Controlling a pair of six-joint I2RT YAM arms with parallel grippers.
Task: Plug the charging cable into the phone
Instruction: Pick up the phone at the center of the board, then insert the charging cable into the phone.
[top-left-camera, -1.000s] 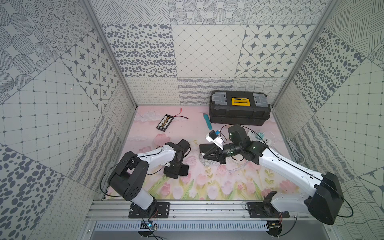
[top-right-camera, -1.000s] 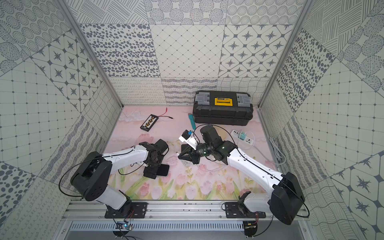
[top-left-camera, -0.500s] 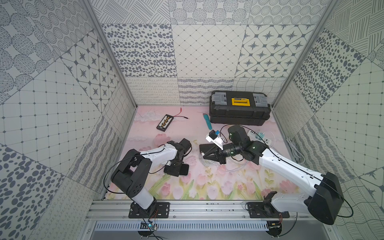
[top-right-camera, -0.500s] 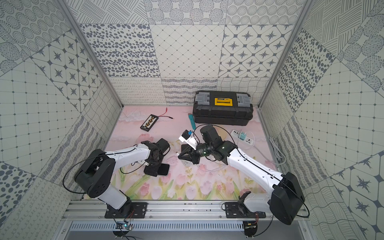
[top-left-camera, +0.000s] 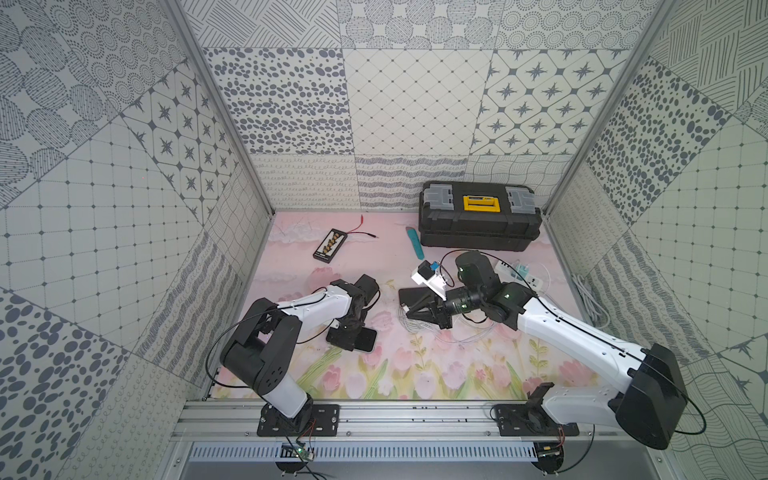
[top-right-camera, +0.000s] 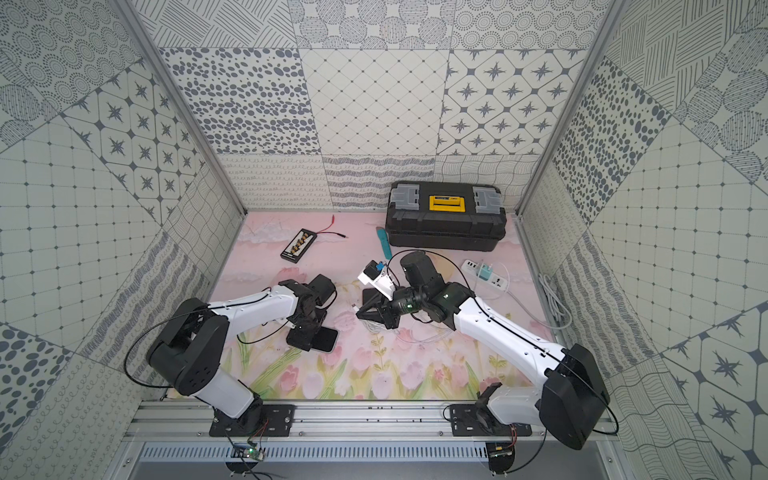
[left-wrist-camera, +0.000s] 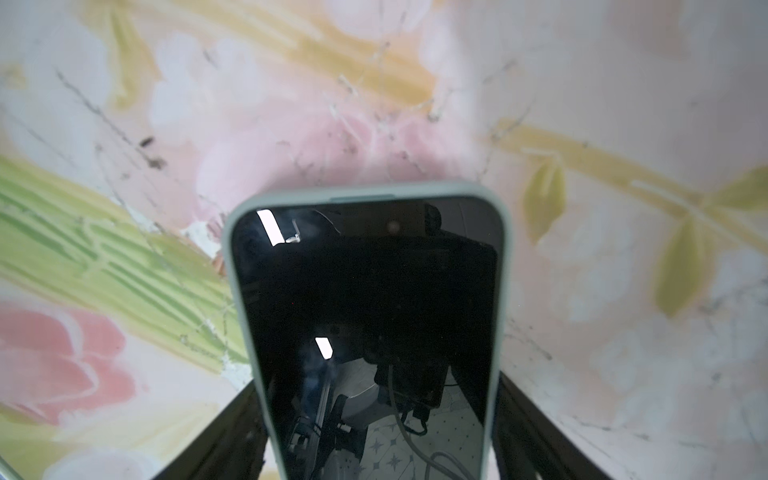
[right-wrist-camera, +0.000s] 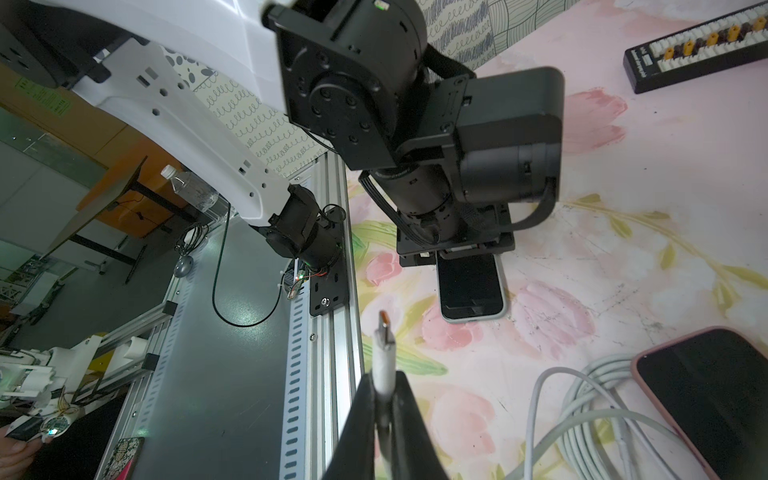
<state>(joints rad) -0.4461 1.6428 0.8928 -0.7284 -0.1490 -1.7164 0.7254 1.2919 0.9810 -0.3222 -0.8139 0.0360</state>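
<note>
Right wrist view, and the right gripper (right-wrist-camera: 382, 384) is clamping the cable (right-wrist-camera: 382, 359) by its white plug. The jaws are closed tight on it, and the metal tip is poking out into the air above the mat (right-wrist-camera: 623, 249). The rest of the cable is lying in loose loops (top-left-camera: 409, 325) on the mat under that gripper, right beside a pink phone (right-wrist-camera: 706, 395). The plug is sitting well apart from the other phone (right-wrist-camera: 471, 291), which is lying flat and screen-up, showing a dark display and a pale green case. Over in the left wrist view, the left gripper (left-wrist-camera: 376, 380) is straddling that phone. Its fingers (left-wrist-camera: 232, 436) are sitting against both long edges with no gap showing, closed on it. In both top views the phone's free end is sticking out from under the left gripper, and the two grippers are standing near each other, not touching.
</note>
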